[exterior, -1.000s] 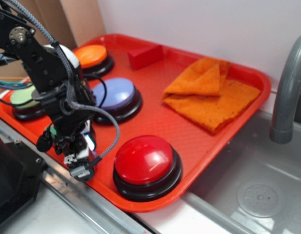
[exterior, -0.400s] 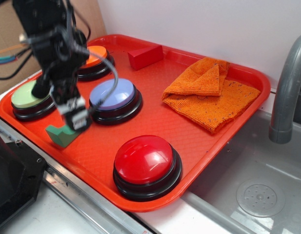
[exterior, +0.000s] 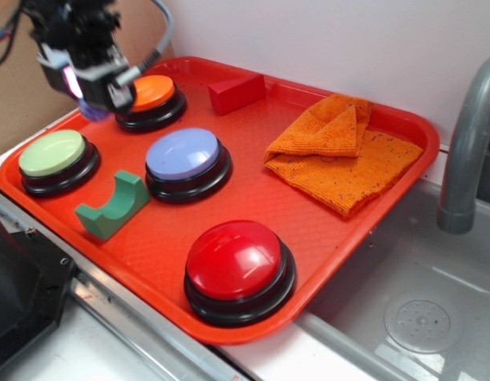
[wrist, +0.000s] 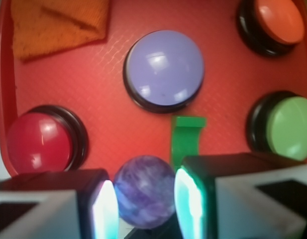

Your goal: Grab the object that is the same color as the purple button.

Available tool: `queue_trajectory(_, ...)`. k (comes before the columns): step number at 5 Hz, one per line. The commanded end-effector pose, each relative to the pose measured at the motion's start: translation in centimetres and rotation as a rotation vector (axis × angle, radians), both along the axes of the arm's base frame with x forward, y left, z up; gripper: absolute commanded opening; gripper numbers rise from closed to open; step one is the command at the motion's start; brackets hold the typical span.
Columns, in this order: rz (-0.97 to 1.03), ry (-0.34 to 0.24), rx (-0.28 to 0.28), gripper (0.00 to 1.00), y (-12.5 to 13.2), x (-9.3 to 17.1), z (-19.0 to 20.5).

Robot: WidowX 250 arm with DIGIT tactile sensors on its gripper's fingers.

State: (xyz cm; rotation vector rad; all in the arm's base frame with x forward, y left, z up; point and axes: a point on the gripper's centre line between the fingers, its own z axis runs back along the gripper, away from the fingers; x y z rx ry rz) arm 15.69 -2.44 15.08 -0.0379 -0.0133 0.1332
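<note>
My gripper [wrist: 145,199] is shut on the purple marbled ball [wrist: 144,191], which sits between the two lit pads. In the exterior view the gripper [exterior: 92,97] hangs high above the tray's far left corner, beside the orange button, with the ball [exterior: 92,110] showing at its tip. The purple button [exterior: 183,154] with its lavender dome stands in the tray's middle; in the wrist view the purple button [wrist: 164,67] lies in the upper middle of the picture. The green arch block [exterior: 112,208] rests on the tray near the front edge.
On the red tray [exterior: 252,198] stand a red button [exterior: 237,262], a green button [exterior: 52,154] and an orange button [exterior: 148,93]. A red wedge block [exterior: 237,91] and an orange cloth [exterior: 344,151] lie at the back. A sink and a grey faucet [exterior: 467,151] are to the right.
My gripper has risen from the tray's front edge by the green arch block and moved back and left, carrying the ball up high beside the orange button.
</note>
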Motion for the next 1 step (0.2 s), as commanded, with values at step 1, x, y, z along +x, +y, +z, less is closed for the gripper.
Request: queue_trajectory(1, 0.083, -0.02, 0.132, 0.0, 2.33, 0.98, 4.52)
